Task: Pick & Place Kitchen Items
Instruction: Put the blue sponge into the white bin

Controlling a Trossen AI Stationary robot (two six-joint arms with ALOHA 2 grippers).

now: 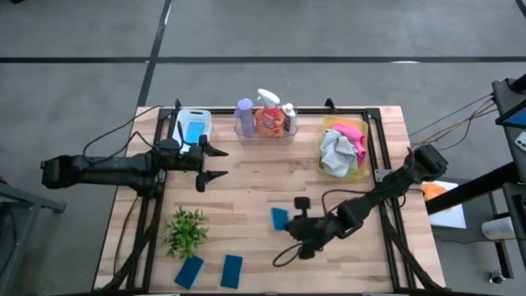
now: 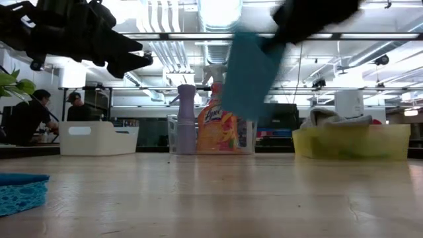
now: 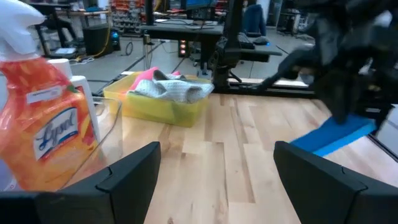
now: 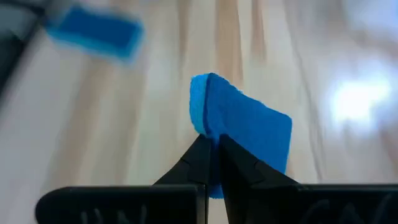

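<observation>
My right gripper [image 1: 289, 220] is shut on a blue sponge [image 1: 280, 218] above the table's middle front; the sponge also shows in the low view [image 2: 250, 73]. My left gripper [image 1: 219, 163] is open and empty, raised left of centre, in front of the white tray [image 1: 182, 123] that holds another blue sponge [image 1: 194, 131]. Two more blue sponges [image 1: 189, 270] [image 1: 232, 270] lie flat near the front edge. The purple bottle [image 1: 245, 115], orange spray bottle [image 1: 269, 120] and small white bottle [image 1: 288, 113] stand in the clear tray. Pink [image 1: 349, 131] and grey [image 1: 335, 154] cloths lie in the yellow tray [image 1: 329, 125]. No green cloth shows. My right gripper pinches the sponge's near edge [image 4: 208, 127] between its two fingertips [image 4: 198, 158]. The fingers come from the table's right side. The sponge is lifted clear of the table and hangs tilted from the fingers [image 2: 250, 73].
A small green plant [image 1: 186, 232] stands at the front left. The three trays line the far edge. Bare wood lies between the trays and the front sponges. People sit in the room beyond the table [image 2: 30, 116].
</observation>
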